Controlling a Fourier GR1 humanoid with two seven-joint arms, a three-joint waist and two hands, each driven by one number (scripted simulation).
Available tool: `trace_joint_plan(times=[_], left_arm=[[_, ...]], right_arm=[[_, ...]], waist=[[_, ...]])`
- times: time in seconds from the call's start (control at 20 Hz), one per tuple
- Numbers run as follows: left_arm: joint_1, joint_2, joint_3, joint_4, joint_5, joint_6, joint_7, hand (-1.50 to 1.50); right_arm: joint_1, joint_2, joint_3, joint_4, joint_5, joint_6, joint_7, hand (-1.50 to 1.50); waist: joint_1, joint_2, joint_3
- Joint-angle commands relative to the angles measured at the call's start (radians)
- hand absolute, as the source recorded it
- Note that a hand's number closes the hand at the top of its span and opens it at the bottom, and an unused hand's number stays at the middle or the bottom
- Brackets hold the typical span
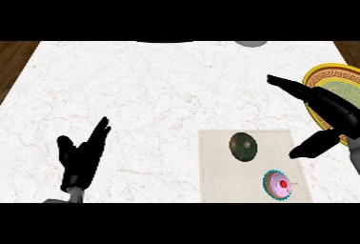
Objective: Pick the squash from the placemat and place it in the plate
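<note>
Right hand point(330, 112) is seen at the right edge of the frame, spread wide w/ nothing held: fingers point toward upper left, thumb point(309, 145) hangs down toward the placemat point(215, 183). Part of the plate point(318, 76) is covered by it, so it is judged to be approaching the pick, not mid-carry.

Squash point(244, 146), dark green and round, lies on the upper part of the placemat, lower-right centre of the frame, untouched; the thumb tip is near it but apart. A pink cupcake point(278, 185) w/ a red top sits on the same mat, lower right of the squash, and is prob. a distractor to be avoided.

Yellow-rimmed plate is at the far right, above the mat, close enough for a short carry.

Left hand point(81, 157) is held open at lower left, fingers up, raised above the white marble counter point(141, 86).
</note>
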Motion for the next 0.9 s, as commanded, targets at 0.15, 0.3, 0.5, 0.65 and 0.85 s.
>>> trace_joint_plan(times=[0.15,0.3,0.5,0.65,0.85], left_arm=[[0.068,-0.026,-0.028,-0.08,-0.038,0.007,0.044,0.0],[-0.015,-0.048,0.024,0.086,-0.018,-0.047,-0.031,0.0],[-0.018,-0.038,0.041,0.026,-0.039,-0.038,0.031,0.0],[-0.018,-0.034,0.081,0.018,-0.027,-0.09,0.039,0.0],[-0.007,-0.044,0.08,0.012,-0.044,-0.09,0.051,0.0]], right_arm=[[0.068,0.091,0.046,-0.136,0.145,-0.023,0.178,-1.5],[0.032,0.133,0.076,-0.08,0.178,0.027,0.208,-1.5],[0.19,0.129,0.065,-0.241,0.189,0.069,0.215,-1.5],[0.17,0.185,0.026,-0.186,0.234,0.09,0.173,-1.5],[0.166,0.264,0.087,-0.083,0.364,0.003,0.129,-1.5]], waist=[[0.003,0.003,-0.003],[0.004,0.006,-0.003],[-0.002,0.004,-0.003],[0.002,0.005,-0.003],[0.004,0.006,-0.003]])
